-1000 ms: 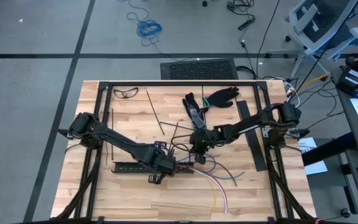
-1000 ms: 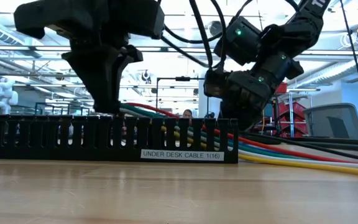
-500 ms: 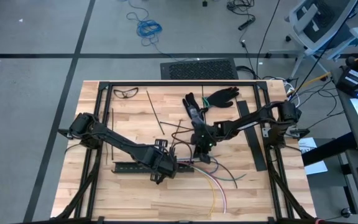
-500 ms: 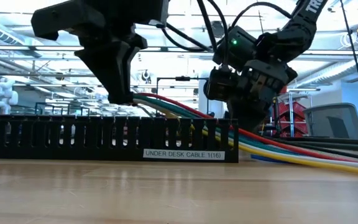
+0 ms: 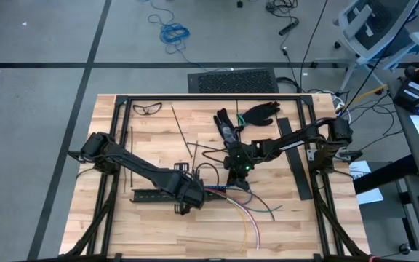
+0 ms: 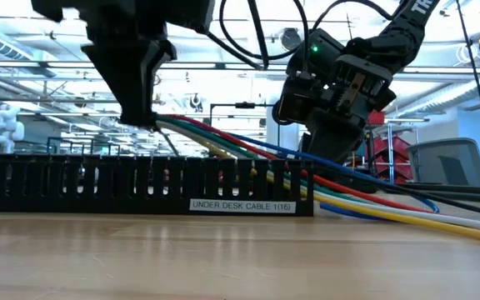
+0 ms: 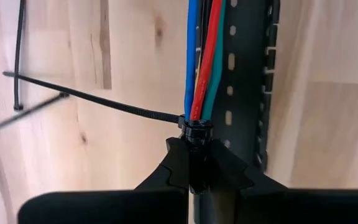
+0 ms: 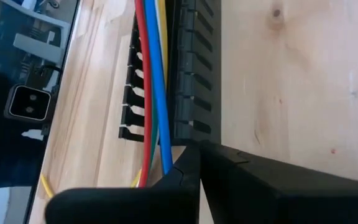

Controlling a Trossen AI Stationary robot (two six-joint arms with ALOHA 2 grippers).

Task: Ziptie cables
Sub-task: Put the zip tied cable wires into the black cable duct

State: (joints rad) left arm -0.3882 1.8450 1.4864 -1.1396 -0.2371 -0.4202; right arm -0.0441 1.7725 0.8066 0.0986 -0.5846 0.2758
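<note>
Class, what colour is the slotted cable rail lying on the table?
Black, clearest in the low view: the slotted cable rail bears a white label.

blue, red, green cables; black ziptie; pale wood table

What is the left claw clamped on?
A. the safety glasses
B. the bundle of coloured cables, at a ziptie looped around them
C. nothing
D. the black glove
B: in the left wrist view the left claw pinches the cables right at the ziptie loop.
</note>
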